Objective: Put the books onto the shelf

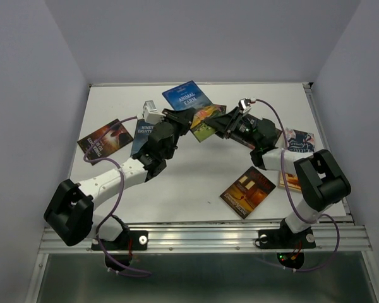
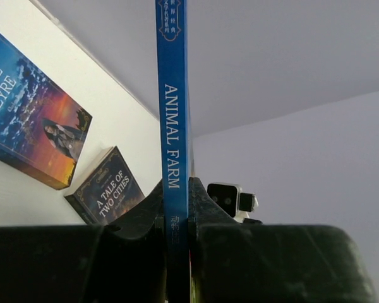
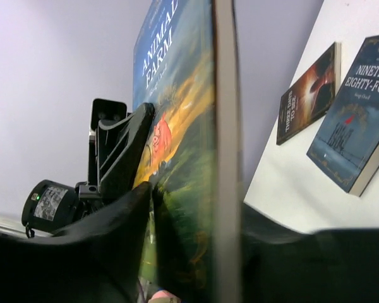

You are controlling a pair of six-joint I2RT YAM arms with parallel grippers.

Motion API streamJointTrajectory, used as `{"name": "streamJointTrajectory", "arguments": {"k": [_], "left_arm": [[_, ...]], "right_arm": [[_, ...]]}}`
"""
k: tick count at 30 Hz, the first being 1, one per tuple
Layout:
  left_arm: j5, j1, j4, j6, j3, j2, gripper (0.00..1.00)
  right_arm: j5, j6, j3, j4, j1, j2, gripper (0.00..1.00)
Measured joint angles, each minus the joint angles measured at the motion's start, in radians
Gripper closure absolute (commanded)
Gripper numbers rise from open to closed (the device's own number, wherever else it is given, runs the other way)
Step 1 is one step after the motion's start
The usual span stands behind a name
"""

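The white table carries several books, all lying flat. At its left side lie a dark red book and, just beside it, Nineteen Eighty-Four. At the right side lies Jane Eyre, and nearer the front edge an orange-brown book.

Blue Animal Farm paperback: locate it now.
Top view, back centre: the blue Animal Farm paperback is held aloft, spine clamped in the left gripper, right gripper straddling its opposite edge.

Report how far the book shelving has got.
Done: nothing visibly shelved; no shelf in view. In hand: Animal Farm, clamped by the left pincer, the right pincer around it too. Remaining: Nineteen Eighty-Four, Jane Eyre, A Tale of Two Cities and others flat on the table.
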State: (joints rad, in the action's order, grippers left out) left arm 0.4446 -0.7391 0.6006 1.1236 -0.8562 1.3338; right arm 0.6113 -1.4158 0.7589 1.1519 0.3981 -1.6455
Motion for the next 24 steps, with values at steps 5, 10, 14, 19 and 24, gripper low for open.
{"name": "streamJointTrajectory", "arguments": {"k": [5,10,14,19,24], "left_arm": [[0.008,-0.005,0.023,-0.017,0.021,0.000,0.75],[0.013,-0.006,0.037,-0.044,0.070,-0.028,0.06],[0.023,-0.011,-0.067,-0.089,0.076,-0.113,0.01],[0.066,-0.004,-0.264,-0.118,0.074,-0.251,0.01],[0.086,0.051,-0.456,-0.136,0.072,-0.335,0.01]], "right_arm": [[-0.017,-0.004,0.016,0.000,0.000,-0.004,0.94],[0.008,0.006,0.033,-0.013,-0.007,-0.037,0.99],[0.038,0.050,0.079,-0.085,-0.054,-0.079,0.99],[0.137,0.241,0.229,-0.324,-0.167,-0.116,0.99],[0.196,0.594,0.566,-0.802,-0.195,-0.222,0.99]]}}
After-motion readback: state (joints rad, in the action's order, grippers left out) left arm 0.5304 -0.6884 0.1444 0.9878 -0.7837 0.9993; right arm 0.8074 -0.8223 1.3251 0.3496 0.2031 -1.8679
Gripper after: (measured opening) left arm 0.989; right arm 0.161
